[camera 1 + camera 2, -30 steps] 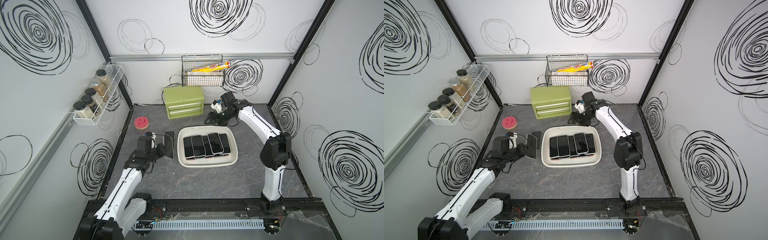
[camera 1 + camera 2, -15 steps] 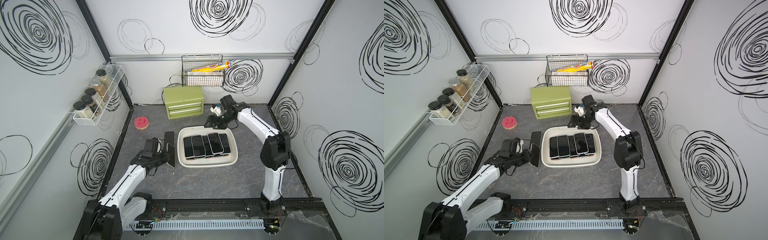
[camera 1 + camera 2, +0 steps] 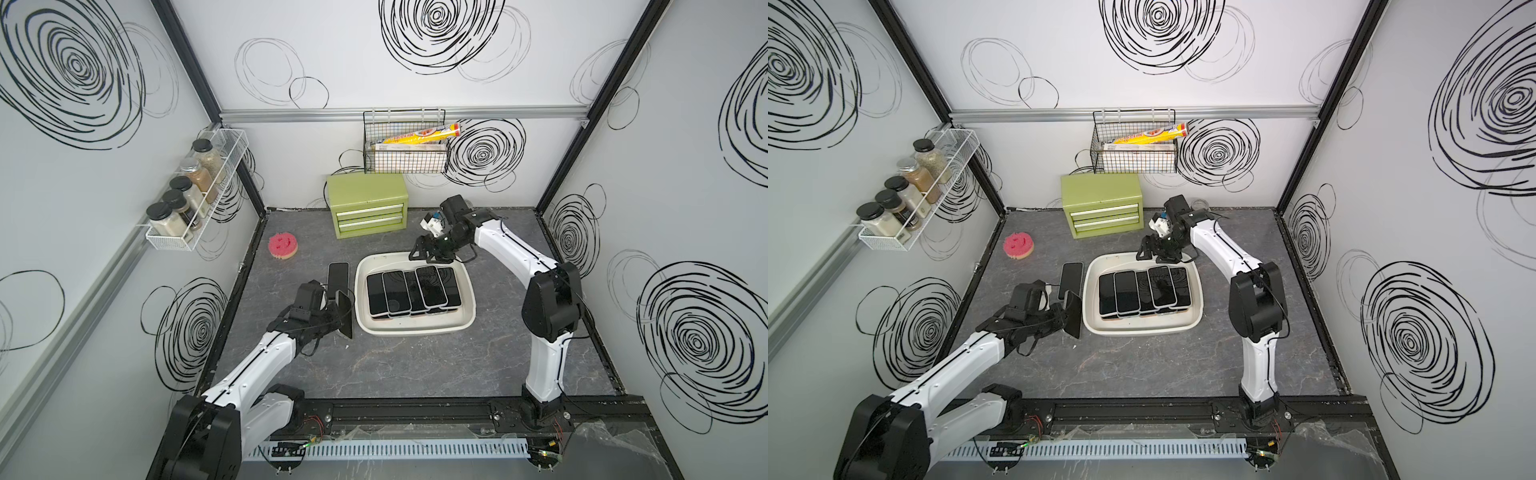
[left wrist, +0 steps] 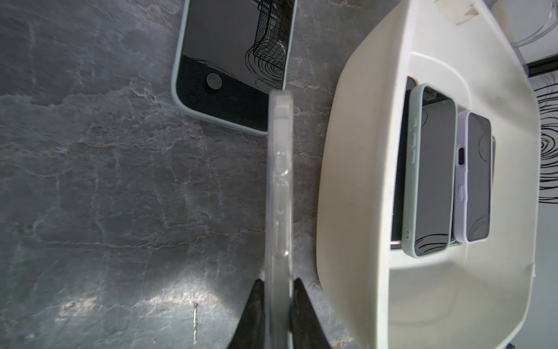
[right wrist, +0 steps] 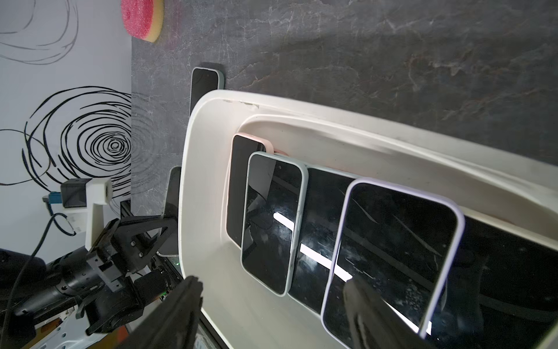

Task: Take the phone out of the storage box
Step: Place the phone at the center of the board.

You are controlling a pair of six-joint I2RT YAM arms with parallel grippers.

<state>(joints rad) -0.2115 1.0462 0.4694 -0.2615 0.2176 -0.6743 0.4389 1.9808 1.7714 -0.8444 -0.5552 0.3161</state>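
**A:** Nearest first: what has the left gripper got?

**B:** It is clamped on a clear-cased phone, gripped partway along its upper edge with the phone stood on its long edge. The phone is over the table, outside the storage box and just beside its left wall. I cannot tell whether its lower edge touches the table.

**A:** Which way does it run?

**B:** Its long axis runs near-to-far, about parallel to that wall. A little farther on, a mint-cased phone lies flat on the table, also just beside the box. I judge the held one needs rolling flat and setting down on the bare slate short of that one.

**A:** And inside the box?

**B:** There is a row of phones, screens up, long axes near-to-far, overlapping. A lavender-cased phone rides on top of its neighbours.

**A:** The right gripper?

**B:** It is farthest back, over the box's far rim, jaws wide with nothing between them. The lavender phone's short far end faces it, so I'd say that arm is the nearer one for another pick.
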